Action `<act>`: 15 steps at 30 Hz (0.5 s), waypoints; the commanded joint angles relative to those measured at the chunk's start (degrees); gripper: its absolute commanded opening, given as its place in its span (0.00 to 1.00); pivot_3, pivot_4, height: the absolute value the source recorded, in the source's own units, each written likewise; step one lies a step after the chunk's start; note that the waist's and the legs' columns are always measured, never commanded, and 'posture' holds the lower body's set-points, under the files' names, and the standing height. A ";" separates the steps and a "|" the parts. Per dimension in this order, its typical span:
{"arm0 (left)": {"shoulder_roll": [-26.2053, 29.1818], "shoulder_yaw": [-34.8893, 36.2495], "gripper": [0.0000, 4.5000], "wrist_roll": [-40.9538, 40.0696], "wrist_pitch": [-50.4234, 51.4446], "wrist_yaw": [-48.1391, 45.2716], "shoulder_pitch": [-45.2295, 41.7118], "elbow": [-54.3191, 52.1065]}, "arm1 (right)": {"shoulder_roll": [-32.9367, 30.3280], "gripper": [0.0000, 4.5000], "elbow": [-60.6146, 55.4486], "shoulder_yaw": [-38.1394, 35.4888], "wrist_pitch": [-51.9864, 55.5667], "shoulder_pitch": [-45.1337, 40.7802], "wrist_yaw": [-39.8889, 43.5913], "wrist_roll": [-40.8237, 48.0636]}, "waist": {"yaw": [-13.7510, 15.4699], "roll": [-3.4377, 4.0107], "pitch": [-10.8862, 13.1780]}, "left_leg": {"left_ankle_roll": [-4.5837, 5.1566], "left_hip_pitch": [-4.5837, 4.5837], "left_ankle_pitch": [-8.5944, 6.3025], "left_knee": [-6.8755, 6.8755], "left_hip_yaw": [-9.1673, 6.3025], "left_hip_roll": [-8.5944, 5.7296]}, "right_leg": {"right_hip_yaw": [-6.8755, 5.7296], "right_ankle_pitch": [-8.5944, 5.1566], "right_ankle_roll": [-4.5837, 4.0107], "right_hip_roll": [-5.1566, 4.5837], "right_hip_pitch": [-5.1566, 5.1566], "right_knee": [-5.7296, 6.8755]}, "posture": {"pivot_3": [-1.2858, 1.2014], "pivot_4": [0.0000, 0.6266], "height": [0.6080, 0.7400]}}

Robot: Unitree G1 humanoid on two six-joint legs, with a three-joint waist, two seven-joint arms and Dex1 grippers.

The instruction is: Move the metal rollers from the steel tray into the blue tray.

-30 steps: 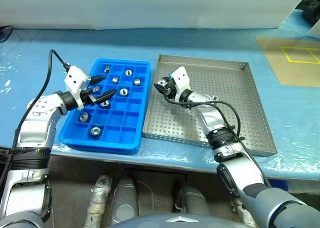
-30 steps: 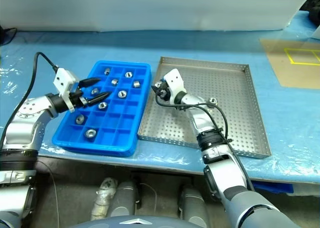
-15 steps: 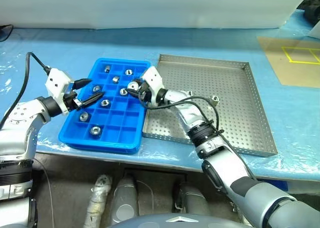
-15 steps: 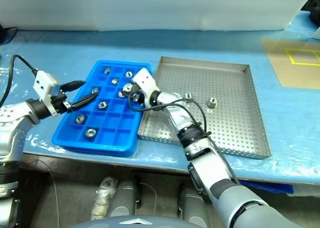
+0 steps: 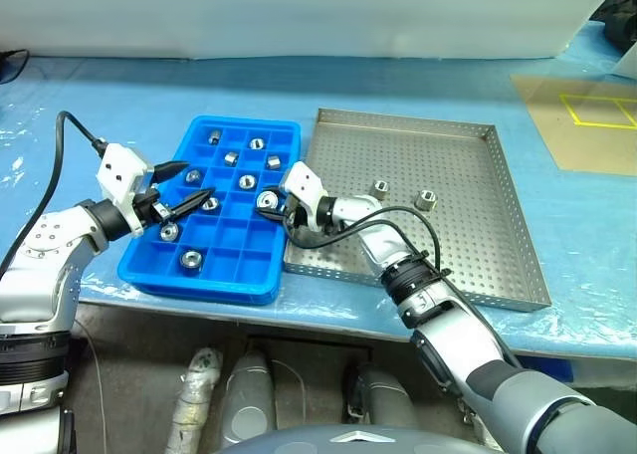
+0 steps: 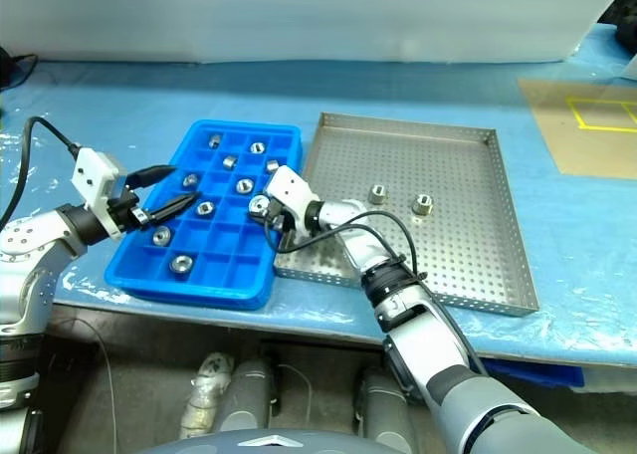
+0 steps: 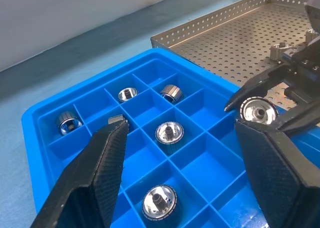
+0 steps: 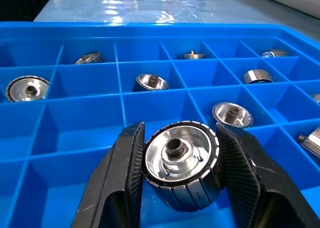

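We recorded a workbench covered with a glossy blue sheet (image 5: 418,86), backed along its far edge by a pale, plain wall or panel (image 5: 299,11). At the far right of the bench lay a tan board (image 5: 582,125) marked with a yellow outline. The blue tray (image 5: 149,265) sat toward the left, and the steel tray (image 5: 498,245) lay just beside it on the right, their long edges nearly touching.

The right gripper (image 5: 269,203) reached across the blue tray's right-hand columns, its two fingers clamped on one metal roller (image 8: 180,165), held above a compartment with its dark central hole facing the wrist camera. The left gripper (image 5: 187,185) hovered over the tray's left side, its fingers parted and holding nothing.

Several rollers (image 5: 247,182) already occupied separate compartments of the blue tray, mostly in the far and left rows. Two rollers (image 5: 379,187) stood on the perforated floor of the steel tray, near one another and toward its middle; the second (image 5: 425,199) lay to the right of the first.
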 commanded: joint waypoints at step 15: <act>-1.87 -3.66 0.80 -0.45 -1.08 -1.29 -4.86 0.88 | -3.96 0.91 -4.91 -13.33 9.86 -2.37 -5.80 9.25 | 0.24 0.00 0.00 | -0.02 0.04 0.01 0.02 0.01 -0.05 | 0.05 -0.01 -0.02 -0.03 0.01 0.09 | 0.57 0.24 1.00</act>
